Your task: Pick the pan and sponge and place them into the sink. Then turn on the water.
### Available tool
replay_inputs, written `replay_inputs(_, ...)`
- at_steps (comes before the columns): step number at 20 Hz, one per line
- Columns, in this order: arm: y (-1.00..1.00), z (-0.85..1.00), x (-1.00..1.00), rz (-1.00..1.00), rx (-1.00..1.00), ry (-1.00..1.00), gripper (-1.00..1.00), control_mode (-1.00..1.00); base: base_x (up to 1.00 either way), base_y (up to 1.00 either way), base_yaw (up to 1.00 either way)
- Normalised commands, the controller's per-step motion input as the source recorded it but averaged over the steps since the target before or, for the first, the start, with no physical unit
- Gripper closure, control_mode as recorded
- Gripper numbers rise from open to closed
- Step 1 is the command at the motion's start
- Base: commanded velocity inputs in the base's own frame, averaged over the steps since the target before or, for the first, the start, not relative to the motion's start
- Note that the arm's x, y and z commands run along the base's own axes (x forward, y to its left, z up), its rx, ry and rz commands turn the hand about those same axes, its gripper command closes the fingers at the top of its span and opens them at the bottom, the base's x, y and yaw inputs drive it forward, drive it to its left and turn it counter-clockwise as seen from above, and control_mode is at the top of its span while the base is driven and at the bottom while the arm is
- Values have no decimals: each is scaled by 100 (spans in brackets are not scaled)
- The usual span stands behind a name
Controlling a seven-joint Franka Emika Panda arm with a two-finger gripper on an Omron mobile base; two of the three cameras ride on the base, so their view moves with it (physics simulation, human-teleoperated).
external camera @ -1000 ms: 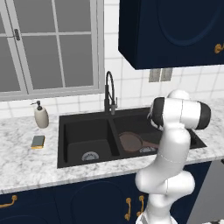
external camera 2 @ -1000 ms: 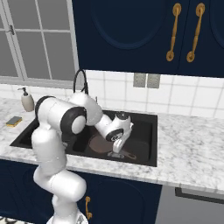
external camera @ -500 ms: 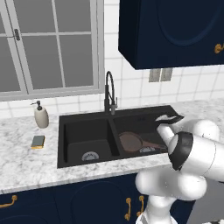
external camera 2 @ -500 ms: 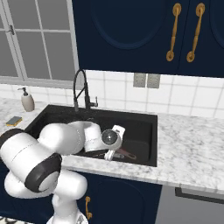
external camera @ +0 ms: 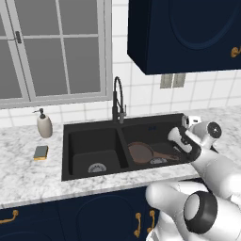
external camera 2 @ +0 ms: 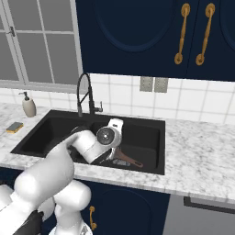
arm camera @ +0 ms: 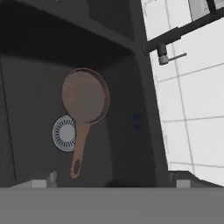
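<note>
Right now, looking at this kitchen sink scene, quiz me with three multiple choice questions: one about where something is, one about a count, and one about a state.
1. Where is the pan?
A. on the counter beside the soap bottle
B. in the right basin of the sink
C. held in the gripper

2. How many drains show in the sink from the left base view?
A. one
B. two
C. three

3. What is the state of the faucet?
A. no water runs from it
B. a stream pours into the left basin
C. it lies broken off in the sink

Answers: 1 B, the pan lies on the right basin floor beside its drain. 2 B, one drain per basin. 3 A, no stream shows under the spout.
</note>
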Motion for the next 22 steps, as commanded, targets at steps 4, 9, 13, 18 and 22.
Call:
replay_inputs(4, 36, 100, -41, 9, -15, 0, -100, -100, 0, 0, 0)
replay_inputs(9, 67, 92, -58, 7, -22, -7, -100, -100, 0, 0, 0)
replay_inputs(13, 90, 60, -36, 17, -24, -2, -100, -100, 0, 0, 0)
replay_inputs(18, 87, 43, -9, 28, -23, 3, -100, -100, 0, 0, 0)
replay_inputs(22, 79, 36, -8, 35, -19, 11, -100, -100, 0, 0, 0)
